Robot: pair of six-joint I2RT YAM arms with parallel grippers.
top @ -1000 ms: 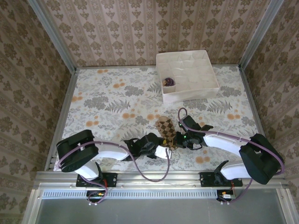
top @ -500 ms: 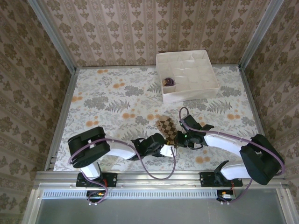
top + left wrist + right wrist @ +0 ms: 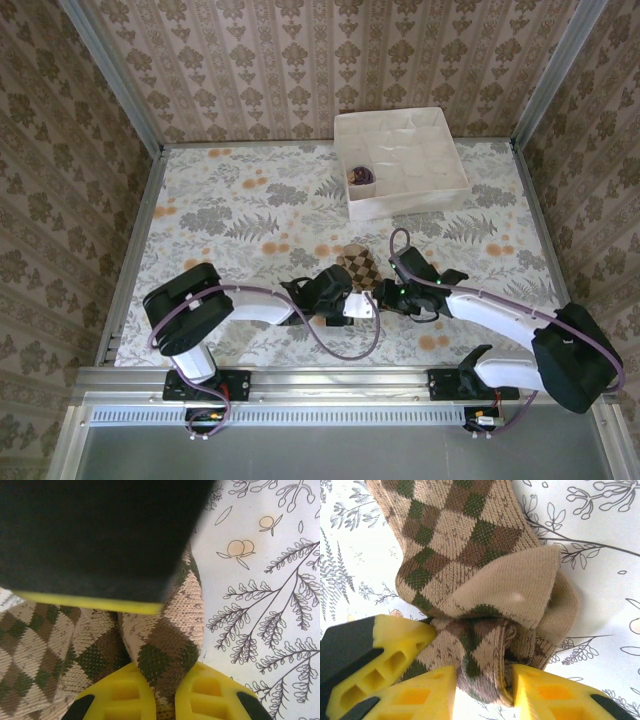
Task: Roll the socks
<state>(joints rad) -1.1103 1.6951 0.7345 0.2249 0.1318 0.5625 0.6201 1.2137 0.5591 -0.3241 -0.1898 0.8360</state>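
**Rolling the Argyle Sock: Roll in Progress, Both Grippers at the Near End**

You had the floral-print table [image 3: 230,210] across the centre of the top view. The white divider box [image 3: 400,206] sat at its upper right.

The argyle sock [image 3: 360,267] lay on the table just below centre of the frame, well apart from the box. Its near end was gathered into a loose, bunched roll, with the tan toe patch folded over the top. The far end lay flat, pointing toward the upper part of the frame.

The left gripper [image 3: 167,700] was clamped on a fold of the argyle sock, with the fabric pinched between its yellow pads [image 3: 125,700] at the bottom of the left wrist view.

The right gripper [image 3: 482,695] had its jaws part-way apart, one on either side of the rolled end. You could not tell whether they pressed on it.

The purple sock [image 3: 360,176] sat bundled in a cell at the left edge of the box.

Judged step: you were midway through rolling the second sock; the first appeared finished and stowed.

Judged next move:
1. Hold the bunched end with one gripper.
2. Re-seat the other gripper farther along the sock.
3. Turn the roll over the flat part. Keep tension so the roll does not loosen.
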